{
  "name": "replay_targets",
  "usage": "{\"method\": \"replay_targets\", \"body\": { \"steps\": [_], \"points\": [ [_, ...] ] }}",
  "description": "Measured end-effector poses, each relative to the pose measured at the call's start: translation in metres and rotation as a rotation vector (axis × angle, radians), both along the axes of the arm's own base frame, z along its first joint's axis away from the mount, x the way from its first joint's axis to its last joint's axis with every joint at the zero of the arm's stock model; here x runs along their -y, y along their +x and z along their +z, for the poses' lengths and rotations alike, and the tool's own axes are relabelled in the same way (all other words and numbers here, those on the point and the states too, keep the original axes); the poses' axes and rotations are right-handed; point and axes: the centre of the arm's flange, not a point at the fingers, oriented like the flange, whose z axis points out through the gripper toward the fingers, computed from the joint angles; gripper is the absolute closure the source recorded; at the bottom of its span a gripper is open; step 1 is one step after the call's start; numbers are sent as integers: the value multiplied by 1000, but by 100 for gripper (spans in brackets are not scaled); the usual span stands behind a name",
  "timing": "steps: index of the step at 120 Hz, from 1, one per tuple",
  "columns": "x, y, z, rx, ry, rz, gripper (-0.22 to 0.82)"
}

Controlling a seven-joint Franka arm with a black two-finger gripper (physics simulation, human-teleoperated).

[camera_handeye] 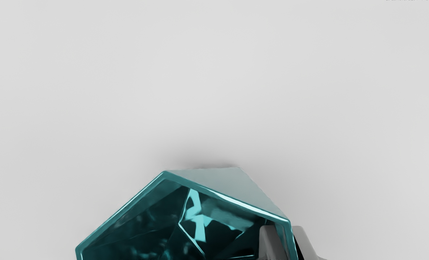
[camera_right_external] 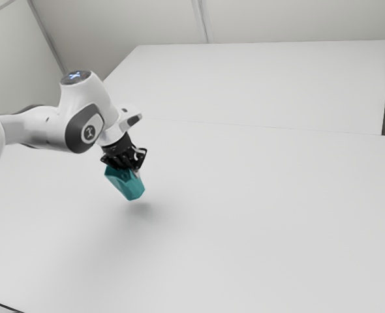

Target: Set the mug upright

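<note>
Grey fingers (camera_handeye: 268, 242) of the black two-finger gripper (camera_handeye: 286, 239) are closed on one wall of the glossy teal, faceted mug (camera_right_external: 126, 182), one inside its mouth, one outside, presumably to leave the base free for landing. Mug hangs tilted, mouth toward the gripper. Below the mug lies the smooth white table (camera_right_external: 245, 228), apparently not touching it. Judged next: level the base, lower, release.
</note>
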Motion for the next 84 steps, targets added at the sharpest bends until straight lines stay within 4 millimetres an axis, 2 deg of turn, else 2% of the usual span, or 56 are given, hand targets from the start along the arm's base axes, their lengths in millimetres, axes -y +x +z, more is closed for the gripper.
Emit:
{"method": "replay_targets", "body": {
  "steps": [37,66,84],
  "points": [
    [16,5,-40,-54,-14,166,79],
    [26,6,-59,-83,-19,249,78],
    [31,6,-54,-77,-29,280,46]
  ]
}}
